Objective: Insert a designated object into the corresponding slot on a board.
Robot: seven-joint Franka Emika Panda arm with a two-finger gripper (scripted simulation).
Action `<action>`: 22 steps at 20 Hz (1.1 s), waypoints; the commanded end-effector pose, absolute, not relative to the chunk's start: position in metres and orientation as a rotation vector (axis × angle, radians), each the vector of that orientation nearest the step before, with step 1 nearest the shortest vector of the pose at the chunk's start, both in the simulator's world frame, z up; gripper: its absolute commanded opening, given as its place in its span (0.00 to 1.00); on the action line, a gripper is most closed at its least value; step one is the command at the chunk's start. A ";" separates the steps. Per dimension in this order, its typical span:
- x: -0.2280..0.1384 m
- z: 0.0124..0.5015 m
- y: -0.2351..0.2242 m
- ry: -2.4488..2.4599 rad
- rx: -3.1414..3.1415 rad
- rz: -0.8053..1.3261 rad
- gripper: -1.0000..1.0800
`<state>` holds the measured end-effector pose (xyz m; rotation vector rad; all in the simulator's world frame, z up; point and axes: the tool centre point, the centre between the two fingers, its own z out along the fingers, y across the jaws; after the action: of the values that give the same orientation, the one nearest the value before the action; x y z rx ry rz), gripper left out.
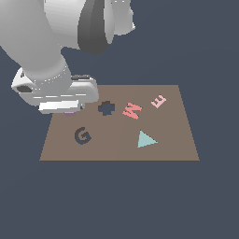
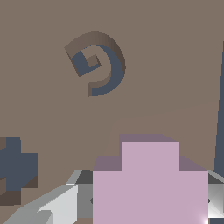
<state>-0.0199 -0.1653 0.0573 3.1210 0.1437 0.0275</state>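
One Franka arm fills the upper part of the exterior view, its gripper point(image 1: 69, 110) lowered to the brown board point(image 1: 172, 144) just beside the cross-shaped slot point(image 1: 106, 108), on the side toward the exterior view's left. Only a sliver of the lilac cross block point(image 1: 69, 112) shows there, under the white hand. The wrist view shows that block point(image 2: 150, 183) large and close, its stepped pale face sitting between the grey fingers point(image 2: 57, 205), which stand at both of its sides; they appear to be pinching it, though the contact itself lies at the edge of the picture. The slot point(image 2: 15, 173) appears as a dark, empty cutout, apart from the block. A G-shaped recess point(image 1: 82, 136) lies on the board near the slot, toward the camera in the exterior view. From the slot toward the exterior view's right come a red W point(image 1: 132, 110), a pink E point(image 1: 158, 101), and a teal triangle point(image 1: 146, 139).
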 end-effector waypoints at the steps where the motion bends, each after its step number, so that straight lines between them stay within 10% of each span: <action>1: -0.020 0.056 -0.163 0.263 3.113 0.023 0.00; 22: -0.027 0.045 -0.131 1.531 2.738 -0.016 0.00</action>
<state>-0.0263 -0.1335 0.0454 2.7857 1.4396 -0.0150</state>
